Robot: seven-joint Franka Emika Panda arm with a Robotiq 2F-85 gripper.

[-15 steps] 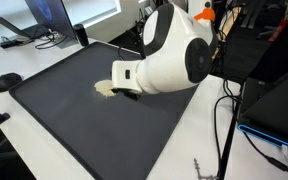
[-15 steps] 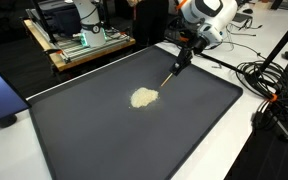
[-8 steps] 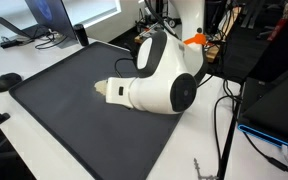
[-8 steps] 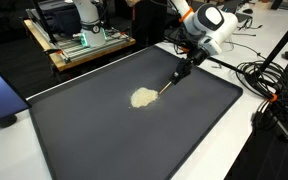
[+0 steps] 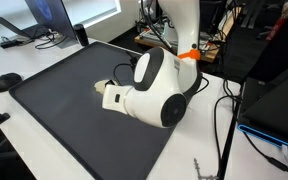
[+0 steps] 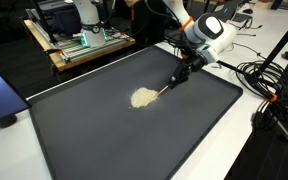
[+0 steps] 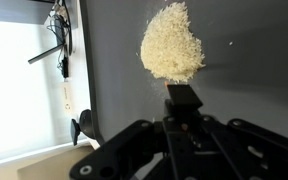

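A small heap of pale, crumbly grains (image 6: 142,97) lay near the middle of a big flat black mat (image 6: 84,135). The mat covered most of a white worktop (image 6: 229,150).

The jaws of the white robot arm (image 6: 212,30) were closed tight on a thin stick-like tool (image 6: 167,86). In that exterior view the jaws hung low over the mat at 2 o'clock from the heap and a little apart from it. The tool slanted down from them toward 8 o'clock, and its far end reached the edge of the heap. I could not tell if the end really touched the grains.

In the wrist view the small orange tip of the tool (image 7: 182,98) stuck out from the dark jaws. The heap (image 7: 172,42) sat just past it at 12 o'clock. A few loose crumbs lay on the mat (image 7: 259,70) at 3 o'clock from the heap.

In an exterior view the fat round part of the arm (image 5: 156,90) hid the jaws and most of the heap. Only a little pale bit of the heap (image 5: 100,87) peeked out at 9 o'clock from the arm.

A black computer mouse (image 5: 7,81) sat on the worktop (image 5: 24,60) just off the mat's edge, at 9 o'clock from the arm. An open laptop (image 5: 46,18) stood further back at 11 o'clock. In an exterior view a wooden cart (image 6: 79,48) stood past the mat at 11 o'clock from the heap. Black cables (image 6: 259,78) lay in loops on the worktop at 3 o'clock.
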